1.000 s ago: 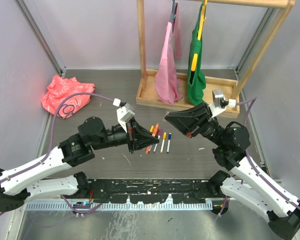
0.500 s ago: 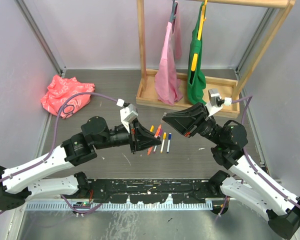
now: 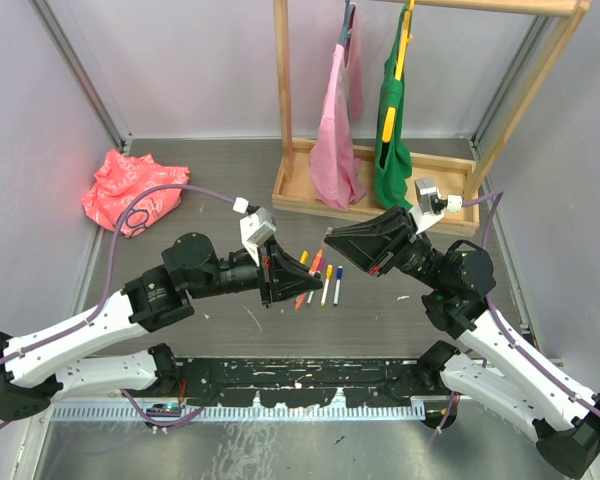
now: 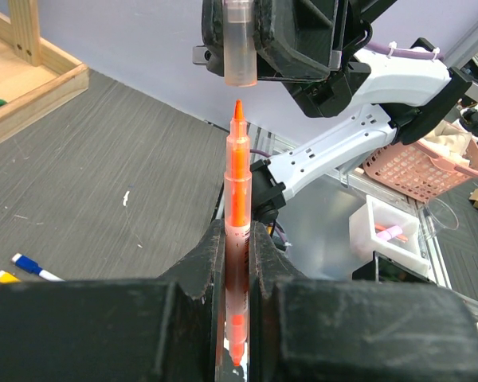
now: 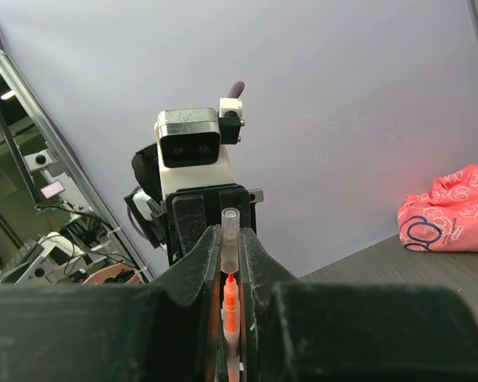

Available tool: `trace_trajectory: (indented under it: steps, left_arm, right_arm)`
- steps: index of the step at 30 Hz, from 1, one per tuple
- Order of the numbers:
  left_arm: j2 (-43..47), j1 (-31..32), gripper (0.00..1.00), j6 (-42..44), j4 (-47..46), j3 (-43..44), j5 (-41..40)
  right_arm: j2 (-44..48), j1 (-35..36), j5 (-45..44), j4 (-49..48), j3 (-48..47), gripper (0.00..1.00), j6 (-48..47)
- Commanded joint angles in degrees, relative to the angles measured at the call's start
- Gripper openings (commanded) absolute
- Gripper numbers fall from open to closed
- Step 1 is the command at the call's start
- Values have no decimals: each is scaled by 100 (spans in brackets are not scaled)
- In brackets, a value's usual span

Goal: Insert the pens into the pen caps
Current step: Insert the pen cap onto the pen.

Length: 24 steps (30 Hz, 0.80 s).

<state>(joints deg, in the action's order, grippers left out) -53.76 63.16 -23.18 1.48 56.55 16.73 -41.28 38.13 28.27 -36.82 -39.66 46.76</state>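
My left gripper (image 3: pixel 317 275) (image 4: pixel 237 232) is shut on an orange pen (image 4: pixel 237 179), its bare tip pointing at my right gripper. My right gripper (image 3: pixel 328 237) (image 5: pixel 231 232) is shut on a pale translucent orange pen cap (image 5: pixel 230 237) (image 4: pixel 240 44). The pen tip (image 5: pixel 230 285) sits just short of the cap's open end, in line with it, with a small gap. Both grippers meet above the table. Several more pens (image 3: pixel 326 284) lie in a row on the table beneath them, with purple, yellow and blue ends; two show in the left wrist view (image 4: pixel 32 267).
A wooden rack (image 3: pixel 310 195) with a pink cloth (image 3: pixel 335 150) and a green one (image 3: pixel 390 140) hanging stands at the back. A crumpled pink bag (image 3: pixel 130 190) lies at the back left. A pink basket (image 4: pixel 430 159) and a white box (image 4: pixel 390 235) sit beyond the table.
My left gripper has moved right with the orange pen, and my right gripper has come slightly left, so the pen tip now sits just under the cap.
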Motion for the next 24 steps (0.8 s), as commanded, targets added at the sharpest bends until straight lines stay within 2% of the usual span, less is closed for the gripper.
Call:
trace_trajectory:
  steps: [1,24]
  left_arm:
    - [85,32,0,6,-438,214,-19]
    - [193,32,0,-48,-552,66,-212]
  right_arm:
    - [1,-5,119,-203,-145,0,48]
    - [-110,-2,279,-308,-41,0,202]
